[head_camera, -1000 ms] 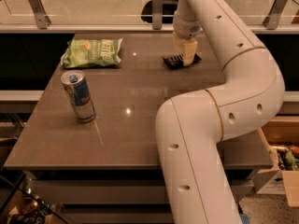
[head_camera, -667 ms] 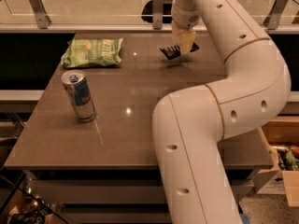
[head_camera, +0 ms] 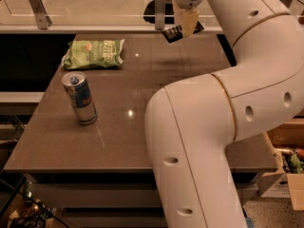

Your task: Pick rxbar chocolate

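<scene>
The rxbar chocolate [head_camera: 174, 33], a small flat black bar with white lettering, hangs tilted in the air above the far edge of the brown table [head_camera: 142, 89]. My gripper [head_camera: 186, 26] is shut on it at the top centre of the view, with the bar sticking out on both sides of the pale fingers [head_camera: 189, 21]. The bar is clear of the tabletop.
A green chip bag [head_camera: 95, 53] lies at the table's far left. A blue and silver can [head_camera: 80, 98] stands upright at the left. My white arm [head_camera: 213, 127] fills the right half of the view. A glass rail [head_camera: 95, 6] runs behind the table. Boxes [head_camera: 285, 170] sit on the floor at right.
The gripper has risen from the tabletop with the black bar in it. The bar has left the table and now hangs higher, near the rail. Can and chip bag have not moved.
</scene>
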`<state>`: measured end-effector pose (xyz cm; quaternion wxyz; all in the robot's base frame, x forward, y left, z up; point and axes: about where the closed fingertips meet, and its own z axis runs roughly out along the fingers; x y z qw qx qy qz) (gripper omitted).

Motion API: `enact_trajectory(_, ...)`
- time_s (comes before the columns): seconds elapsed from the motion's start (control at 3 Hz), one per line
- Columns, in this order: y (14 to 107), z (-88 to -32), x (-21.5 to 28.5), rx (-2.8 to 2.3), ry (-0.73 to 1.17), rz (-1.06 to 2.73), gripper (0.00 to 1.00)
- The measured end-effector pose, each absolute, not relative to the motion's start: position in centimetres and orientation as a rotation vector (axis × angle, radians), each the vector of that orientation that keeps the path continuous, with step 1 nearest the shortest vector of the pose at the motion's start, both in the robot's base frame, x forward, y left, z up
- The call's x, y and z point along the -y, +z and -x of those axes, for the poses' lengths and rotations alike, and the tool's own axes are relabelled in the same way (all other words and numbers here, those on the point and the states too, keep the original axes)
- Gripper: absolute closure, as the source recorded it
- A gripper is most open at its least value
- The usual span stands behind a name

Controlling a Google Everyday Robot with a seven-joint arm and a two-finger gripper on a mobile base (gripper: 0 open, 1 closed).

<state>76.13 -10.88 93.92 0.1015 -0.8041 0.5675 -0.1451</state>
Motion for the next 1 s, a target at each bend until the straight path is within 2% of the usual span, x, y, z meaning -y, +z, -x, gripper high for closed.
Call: enact_trajectory(1.0, 99.0, -70.8, 8.4, -1.356, -0.483, 2.241, 1.00)
